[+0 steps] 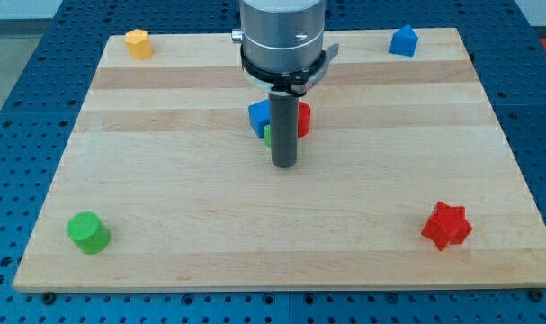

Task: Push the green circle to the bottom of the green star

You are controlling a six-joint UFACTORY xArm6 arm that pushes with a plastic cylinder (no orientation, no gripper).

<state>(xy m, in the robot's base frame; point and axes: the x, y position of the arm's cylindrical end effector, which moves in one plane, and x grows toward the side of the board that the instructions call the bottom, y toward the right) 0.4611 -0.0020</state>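
The green circle (88,232) sits near the board's bottom left corner. A green block (267,135), likely the green star, is mostly hidden behind my rod near the board's middle, so its shape cannot be made out. A blue block (259,116) touches it on the left and a red block (303,118) shows on the rod's right. My tip (283,166) rests on the board just below this cluster, far to the right of the green circle.
A yellow block (138,43) lies at the top left corner. A blue block (402,40) lies at the top right. A red star (446,226) sits near the bottom right. The wooden board (165,180) lies on a blue perforated table.
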